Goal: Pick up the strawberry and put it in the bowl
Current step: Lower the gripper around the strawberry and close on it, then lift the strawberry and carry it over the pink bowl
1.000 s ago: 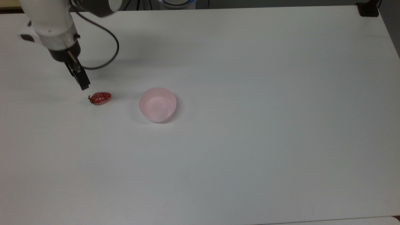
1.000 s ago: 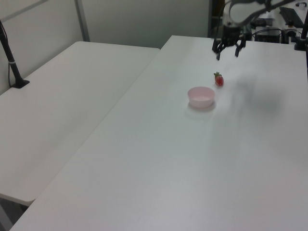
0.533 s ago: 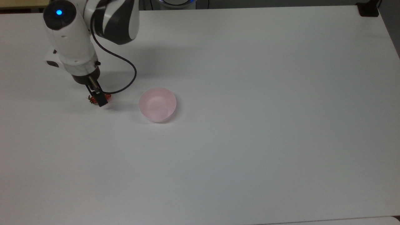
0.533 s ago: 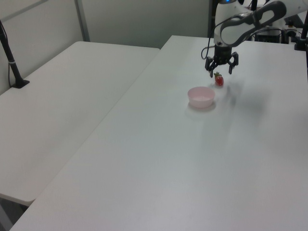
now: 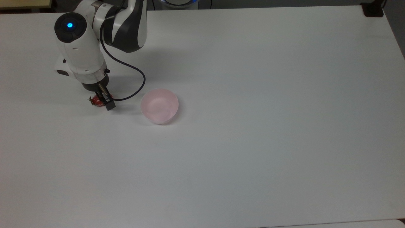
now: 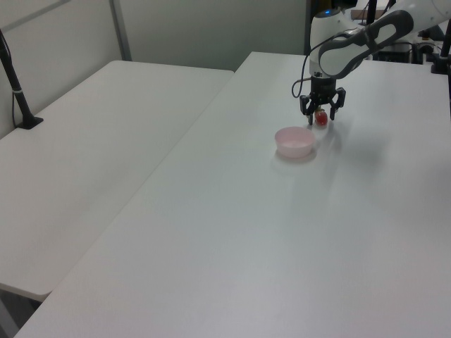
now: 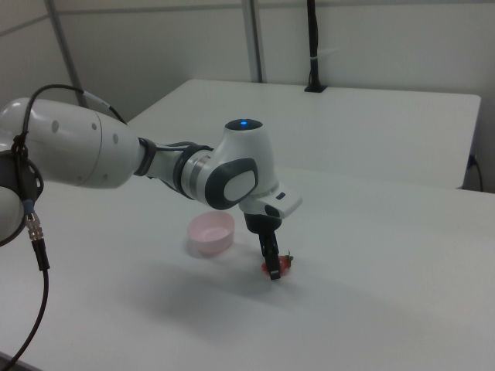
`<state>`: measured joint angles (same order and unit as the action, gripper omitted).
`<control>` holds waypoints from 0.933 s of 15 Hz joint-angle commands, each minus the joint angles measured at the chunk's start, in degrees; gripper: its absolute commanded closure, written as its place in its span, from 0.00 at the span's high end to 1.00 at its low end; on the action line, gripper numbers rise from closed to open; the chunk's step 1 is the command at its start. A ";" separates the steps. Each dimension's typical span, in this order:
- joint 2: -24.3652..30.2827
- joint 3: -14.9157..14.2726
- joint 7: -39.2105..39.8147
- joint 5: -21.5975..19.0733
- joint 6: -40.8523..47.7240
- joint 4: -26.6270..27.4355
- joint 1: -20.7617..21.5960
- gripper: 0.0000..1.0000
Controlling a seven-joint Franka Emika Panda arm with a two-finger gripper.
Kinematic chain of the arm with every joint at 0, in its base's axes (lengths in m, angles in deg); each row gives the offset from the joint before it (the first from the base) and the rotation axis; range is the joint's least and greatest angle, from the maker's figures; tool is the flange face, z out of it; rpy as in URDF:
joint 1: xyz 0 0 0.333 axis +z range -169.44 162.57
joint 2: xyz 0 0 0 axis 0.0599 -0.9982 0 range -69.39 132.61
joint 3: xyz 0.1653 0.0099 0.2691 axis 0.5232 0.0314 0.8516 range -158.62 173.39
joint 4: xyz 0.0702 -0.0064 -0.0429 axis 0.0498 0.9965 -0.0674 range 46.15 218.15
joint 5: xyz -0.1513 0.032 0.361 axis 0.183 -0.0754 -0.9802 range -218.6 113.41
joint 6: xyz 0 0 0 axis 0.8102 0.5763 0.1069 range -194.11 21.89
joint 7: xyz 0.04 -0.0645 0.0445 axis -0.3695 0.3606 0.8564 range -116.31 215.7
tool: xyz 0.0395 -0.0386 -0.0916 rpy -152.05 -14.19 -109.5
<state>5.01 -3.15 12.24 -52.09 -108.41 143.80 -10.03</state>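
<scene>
White table (image 5: 253,95) carries two items. The strawberry (image 5: 96,101) lies on the surface in the left part of the top view, at mid-height, its green stem end toward the top view's left. The bowl (image 5: 159,105) sits upright to the strawberry's right in the top view, apart from it, with bare table between them; pale pink, nothing inside.

The gripper (image 5: 103,99) is down at the strawberry, pointing at the table. In the left view, upper right of frame, the gripper (image 6: 322,116) has its two dark fingers spread, one on each side of the strawberry (image 6: 321,119), with gaps visible between the fruit and each finger. Fingers are apart, not clamped. Whether a fingertip touches the table cannot be told.

In the right view, lower centre of frame, one finger (image 7: 270,255) stands in front of the strawberry (image 7: 280,265) and hides part of it; the red body shows on both sides of that finger, and the green stem to the right view's right of it. The bowl (image 7: 210,233) is to the right view's left of the strawberry, slightly further up the frame.

A dark cable (image 5: 133,72) loops from the arm (image 5: 82,53) down over the table, its lower bend between strawberry and bowl in the top view. A blue light (image 5: 69,25) glows on the arm's wrist housing.
</scene>
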 commanded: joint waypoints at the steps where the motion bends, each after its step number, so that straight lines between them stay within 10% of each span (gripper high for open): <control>1: 0.06 -0.28 0.02 -0.24 -1.48 0.31 0.18 0.49; 14: 5.86 5.16 0.72 0.46 2.03 -0.74 1.59 0.37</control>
<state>7.04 -0.58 12.35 -52.08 -108.36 141.85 -9.68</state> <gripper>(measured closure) 0.608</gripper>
